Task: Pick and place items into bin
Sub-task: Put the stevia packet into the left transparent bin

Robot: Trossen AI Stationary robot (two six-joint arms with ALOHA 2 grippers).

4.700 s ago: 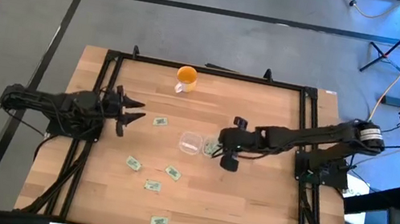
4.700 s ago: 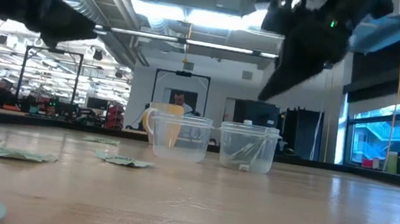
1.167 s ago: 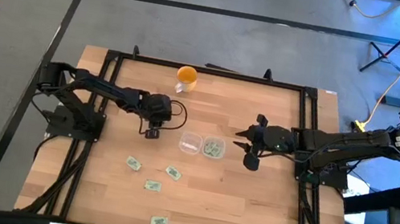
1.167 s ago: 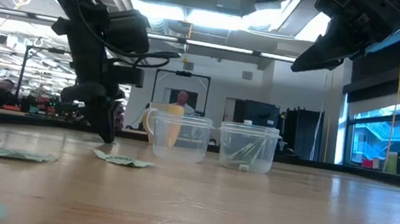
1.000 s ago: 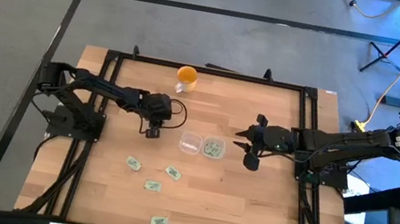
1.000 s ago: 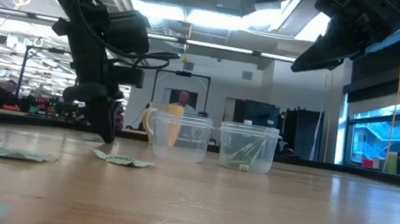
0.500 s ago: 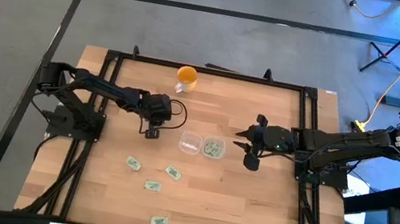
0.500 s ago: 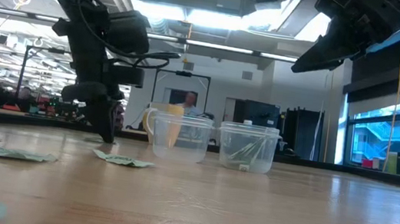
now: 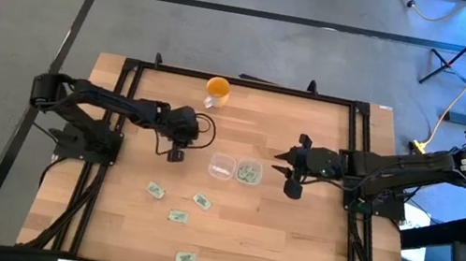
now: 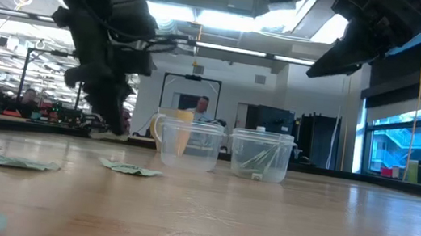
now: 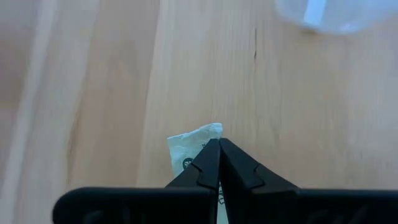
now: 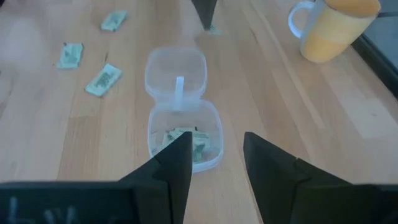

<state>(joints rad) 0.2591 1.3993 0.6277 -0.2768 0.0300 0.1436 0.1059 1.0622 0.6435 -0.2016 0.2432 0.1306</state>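
Packet point(image 11: 194, 144) | pinched by left gripper point(image 11: 218, 149), frame centre-left, for binning | right gripper point(image 12: 215, 148) spread, idle beside tub point(image 12: 184, 132)

Lighting was bright and even over the wooden table point(image 9: 290, 244), with only faint shadows. Above the table in the low view, ceiling lights point(image 10: 208, 16) flared white, leaving both arms as dark silhouettes. The packet point(image 11: 189, 148) was sharp, while the clear container point(image 11: 333, 12) beyond it was blurred.
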